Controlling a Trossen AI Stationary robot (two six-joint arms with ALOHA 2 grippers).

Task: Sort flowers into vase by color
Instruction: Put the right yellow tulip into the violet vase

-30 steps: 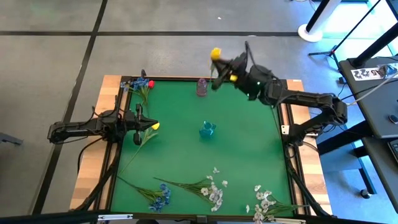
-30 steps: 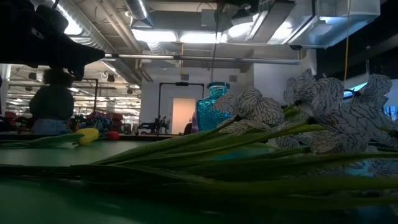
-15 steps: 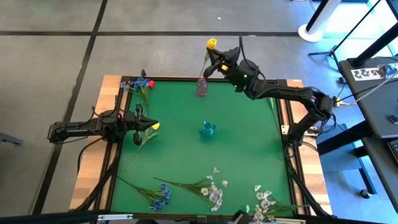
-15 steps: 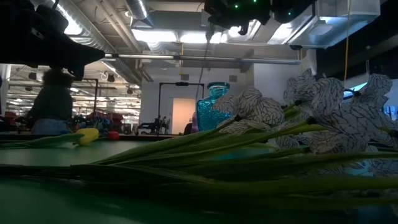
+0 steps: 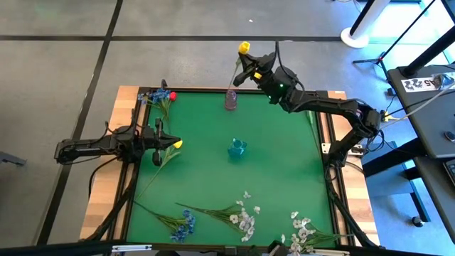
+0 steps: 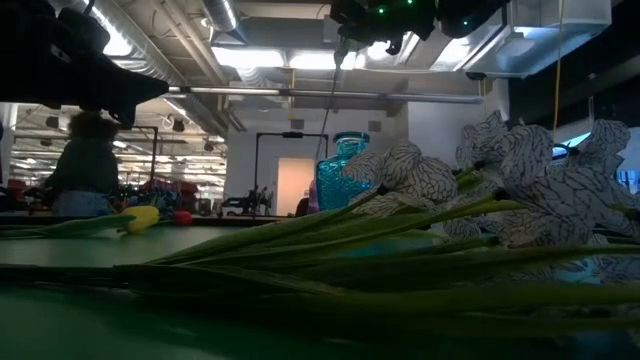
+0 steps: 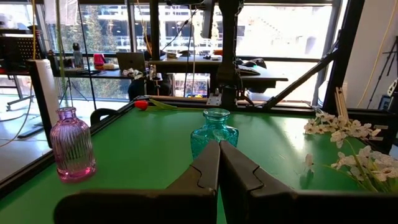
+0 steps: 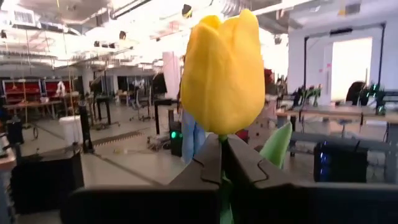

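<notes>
My right gripper (image 5: 249, 72) is raised over the table's far edge, shut on a yellow tulip (image 5: 243, 48) whose thin stem hangs down toward the purple vase (image 5: 231, 99). In the left wrist view the stem (image 7: 60, 56) reaches the mouth of the purple vase (image 7: 71, 143). My left gripper (image 5: 168, 144) is shut, hovering at the left side over a second yellow tulip (image 5: 177, 144) that lies flat on the green mat. The blue vase (image 5: 237, 148) stands mid-table. Red and blue flowers (image 5: 162, 96) lie in the far left corner, and a blue flower (image 5: 183, 226) and white sprays (image 5: 242, 213) lie near the front edge. My right gripper pinches the yellow tulip's stem (image 8: 222, 142) just under the bud (image 8: 221, 68), between its two fingers. The fingers lie across the stem. The flower is lifted clear of the table with the bud on top, and the stem (image 6: 330, 110) hangs down below the fingers.
A wooden frame (image 5: 128, 99) borders the green mat. More white sprays (image 5: 302, 231) lie at the near right corner and fill the foreground of the low view. A person (image 6: 85, 165) stands in the room beyond. Open mat lies between the two vases and the front flowers.
My right gripper moved farther out over the table's far edge and turned. The yellow tulip went from about upright to leaning slightly, its stem now hanging over the purple vase. In the last half second it barely moved.
</notes>
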